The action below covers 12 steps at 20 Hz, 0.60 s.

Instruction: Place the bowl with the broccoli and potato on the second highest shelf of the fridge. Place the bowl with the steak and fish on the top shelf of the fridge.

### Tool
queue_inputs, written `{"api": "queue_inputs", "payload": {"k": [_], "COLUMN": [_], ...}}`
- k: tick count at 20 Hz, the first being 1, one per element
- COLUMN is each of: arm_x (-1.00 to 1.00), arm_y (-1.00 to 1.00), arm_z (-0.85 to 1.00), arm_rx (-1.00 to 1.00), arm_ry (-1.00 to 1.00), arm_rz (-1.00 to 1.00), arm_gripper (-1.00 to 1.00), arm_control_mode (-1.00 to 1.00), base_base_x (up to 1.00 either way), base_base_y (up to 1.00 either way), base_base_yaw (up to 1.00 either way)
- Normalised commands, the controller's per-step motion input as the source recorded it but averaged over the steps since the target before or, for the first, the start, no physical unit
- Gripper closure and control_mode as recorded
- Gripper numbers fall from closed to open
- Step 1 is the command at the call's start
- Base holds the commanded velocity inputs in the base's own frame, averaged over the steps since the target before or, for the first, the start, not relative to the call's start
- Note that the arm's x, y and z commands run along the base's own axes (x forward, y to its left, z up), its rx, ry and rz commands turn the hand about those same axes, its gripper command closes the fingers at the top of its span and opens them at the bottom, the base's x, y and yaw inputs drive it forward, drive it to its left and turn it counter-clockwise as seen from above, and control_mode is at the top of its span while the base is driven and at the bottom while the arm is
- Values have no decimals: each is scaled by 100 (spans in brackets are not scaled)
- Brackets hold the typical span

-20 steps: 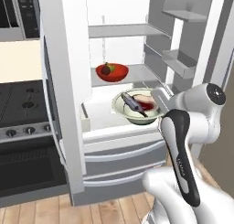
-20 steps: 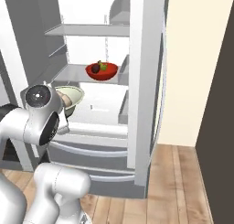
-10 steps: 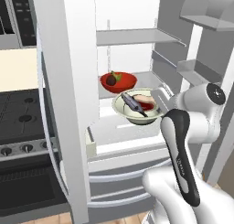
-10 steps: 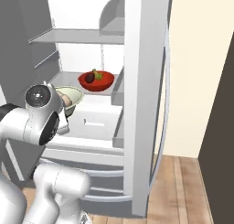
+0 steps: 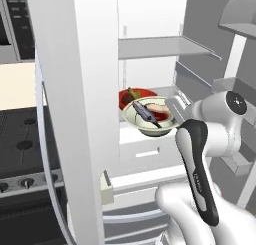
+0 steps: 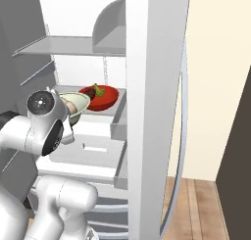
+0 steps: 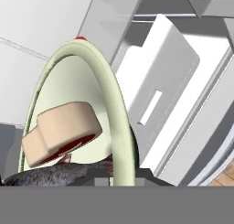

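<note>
My gripper (image 7: 122,175) is shut on the rim of a pale green bowl (image 5: 150,121), which it holds level in front of the open fridge (image 5: 95,89). In that bowl lie the steak (image 7: 61,132) and the dark grey fish (image 5: 146,113). Just behind it, a red bowl (image 6: 104,99) with the broccoli (image 6: 98,89) and the potato (image 6: 91,93) sits on the second highest shelf (image 5: 162,91). The top shelf (image 5: 165,46) is bare and well above the held bowl. From the right base view my arm hides most of the pale bowl (image 6: 79,103).
White drawers (image 7: 157,97) sit right below the held bowl. The fridge's left door (image 5: 75,114) stands close on the left and its right door (image 6: 154,111) on the right. Grey door bins (image 5: 227,84) are beside the arm. A dark stove (image 5: 20,154) lies left of the fridge.
The base has driven closer to the fridge, so the whole picture has shifted and the fridge looks larger. The pale bowl stays in my gripper, now nearer the red bowl.
</note>
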Motion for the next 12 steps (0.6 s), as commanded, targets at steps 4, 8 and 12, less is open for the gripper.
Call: {"api": "queue_inputs", "payload": {"k": [4,8,12], "arm_x": [0,13,0], "arm_y": [0,5,0], "arm_z": [0,27,63], "arm_rx": [0,0,0], "arm_ry": [0,0,-3], "arm_rz": [0,0,0], "arm_gripper": [100,100,100], "arm_control_mode": [100,-100,-100], "base_base_x": [57,11,0], "base_base_y": [5,2,0], "base_base_yaw": [0,0,0]}}
